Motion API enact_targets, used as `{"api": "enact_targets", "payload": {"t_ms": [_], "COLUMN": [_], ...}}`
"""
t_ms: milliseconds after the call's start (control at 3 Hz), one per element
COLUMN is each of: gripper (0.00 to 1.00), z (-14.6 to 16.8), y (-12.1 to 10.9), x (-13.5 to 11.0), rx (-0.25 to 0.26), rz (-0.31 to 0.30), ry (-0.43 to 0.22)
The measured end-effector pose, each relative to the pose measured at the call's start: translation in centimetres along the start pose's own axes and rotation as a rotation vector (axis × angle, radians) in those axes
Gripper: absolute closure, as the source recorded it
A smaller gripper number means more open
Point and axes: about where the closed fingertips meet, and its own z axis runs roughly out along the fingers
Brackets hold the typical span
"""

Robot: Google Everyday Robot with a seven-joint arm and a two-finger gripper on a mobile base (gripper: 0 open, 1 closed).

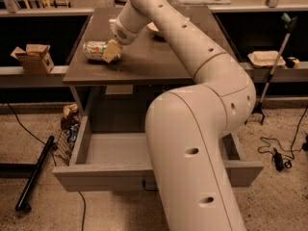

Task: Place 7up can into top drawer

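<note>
The 7up can (94, 50) lies on its side on the left part of the brown tabletop (154, 61), pale with green bands. My gripper (111, 51) is at the can's right end, down at tabletop level, and covers that end. The arm reaches in from the lower right and fills the middle of the view. The top drawer (101, 175) is pulled open below the tabletop. Its grey inside is visible on the left and holds nothing that I can see. Its right half and its handle are partly hidden behind my arm.
A white bowl (153, 29) sits on the tabletop behind my arm. A cardboard box (33, 57) stands on the left ledge, a pale tray (265, 58) on the right ledge. A dark pole (33, 173) and cables lie on the floor, and a grabber stick (275, 61) leans at right.
</note>
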Motion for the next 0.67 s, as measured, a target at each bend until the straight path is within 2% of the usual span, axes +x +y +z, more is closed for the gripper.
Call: {"api": "enact_targets", "payload": {"t_ms": [333,667], "gripper": [0.85,1.00], "z": [-2.2,-6.6], "y": [0.2,0.8], "x": [-0.2,0.5], "rx": [0.014,0.063], "rz": [-0.015,-0.010], "ry": [-0.057,-0.133]}}
